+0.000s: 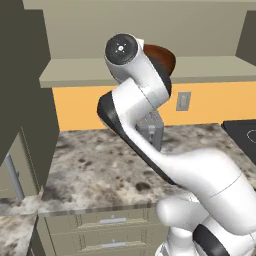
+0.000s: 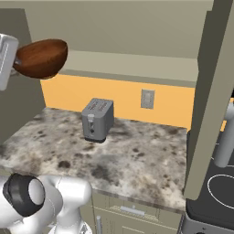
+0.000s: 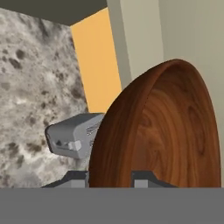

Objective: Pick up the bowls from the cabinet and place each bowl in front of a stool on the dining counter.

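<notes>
Wooden bowl (image 2: 41,58) in jaws, above toaster (image 2: 97,120)

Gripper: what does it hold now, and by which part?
The gripper holds the brown wooden bowl by its rim, one fingertip inside and one outside.

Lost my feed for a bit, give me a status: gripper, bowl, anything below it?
Gripper shut on the wooden bowl's rim. Bowl lifted, in the air in front of the cabinet shelf. Toaster on the stone counter below, off to the side.
</notes>
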